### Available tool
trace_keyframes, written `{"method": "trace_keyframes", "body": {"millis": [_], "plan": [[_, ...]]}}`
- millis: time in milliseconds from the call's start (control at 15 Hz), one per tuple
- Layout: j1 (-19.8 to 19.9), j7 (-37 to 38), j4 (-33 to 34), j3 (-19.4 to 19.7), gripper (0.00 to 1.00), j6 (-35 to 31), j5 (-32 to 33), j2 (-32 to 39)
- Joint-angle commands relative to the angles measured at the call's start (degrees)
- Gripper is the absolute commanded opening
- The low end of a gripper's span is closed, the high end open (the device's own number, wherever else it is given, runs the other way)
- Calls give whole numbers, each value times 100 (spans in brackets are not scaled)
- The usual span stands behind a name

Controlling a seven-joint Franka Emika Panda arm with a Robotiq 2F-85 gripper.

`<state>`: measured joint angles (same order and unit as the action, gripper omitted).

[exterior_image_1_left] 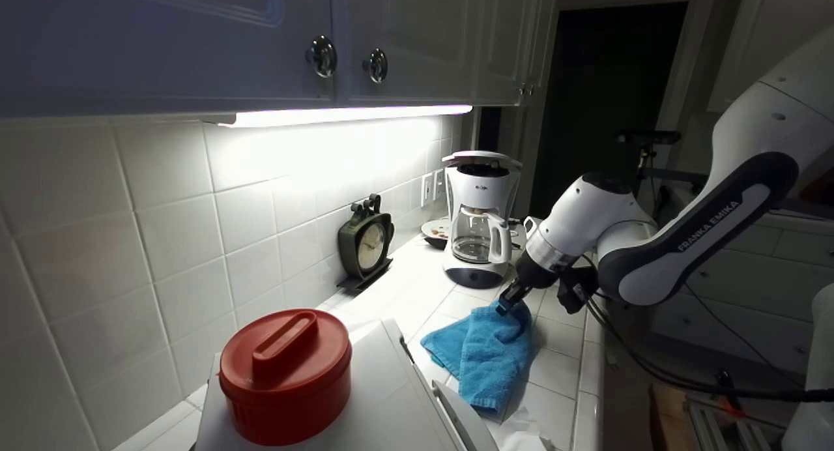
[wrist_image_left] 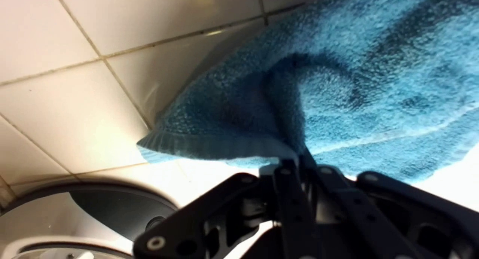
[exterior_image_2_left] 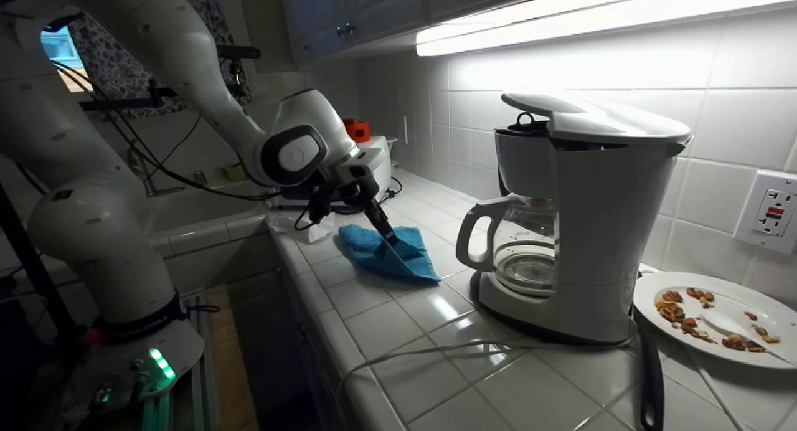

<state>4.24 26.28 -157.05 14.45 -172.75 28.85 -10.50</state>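
A blue towel (exterior_image_1_left: pixel 482 366) lies folded and rumpled on the white tiled counter (exterior_image_1_left: pixel 554 337). It shows in both exterior views (exterior_image_2_left: pixel 361 244). My gripper (exterior_image_1_left: pixel 503 307) points down at a slant onto the towel's end on the coffee maker's side. In the wrist view my gripper (wrist_image_left: pixel 299 161) has its fingers close together, with a hemmed fold of the towel (wrist_image_left: pixel 374 64) pinched between them. The pinched edge is raised a little, and most of the towel rests on the tiles. The fingertips themselves are partly hidden by the cloth.
A white coffee maker (exterior_image_2_left: pixel 604 244) with a glass carafe stands beside the towel; its cord (exterior_image_2_left: pixel 436 350) crosses the counter. A plate (exterior_image_2_left: pixel 647 288) with nuts is behind it. A red lidded container (exterior_image_1_left: pixel 287 379) sits on a white appliance (exterior_image_1_left: pixel 384 386). A dial clock or scale (exterior_image_1_left: pixel 368 246) stands by the wall.
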Motion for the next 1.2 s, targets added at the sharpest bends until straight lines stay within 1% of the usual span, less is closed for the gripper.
{"method": "trace_keyframes", "body": {"millis": [0,133,333,467,533,667,733,933,1000,1133], "plan": [[-376,-252,-74,193,5,361,-308,-562],[-819,-455,-58,431,4,446,-527,-639],[-1811,-1198,-40,1079,4,484,-1038,-701],[-2348,-1626,-40,1476,4,586,-1240,-815],[-2540,-1763,-40,1649,4,593,-1281,-825],[-2785,-1946,-67,1907,4,786,-1251,-998],[-2978,-2101,-64,2087,4,935,-1296,-1097],[-3347,-2516,-78,2469,5,1784,-1330,-1545],[-3400,-2618,-76,2547,5,2064,-1303,-1712],[-3373,-2707,-77,2583,5,2553,-1165,-2004]]}}
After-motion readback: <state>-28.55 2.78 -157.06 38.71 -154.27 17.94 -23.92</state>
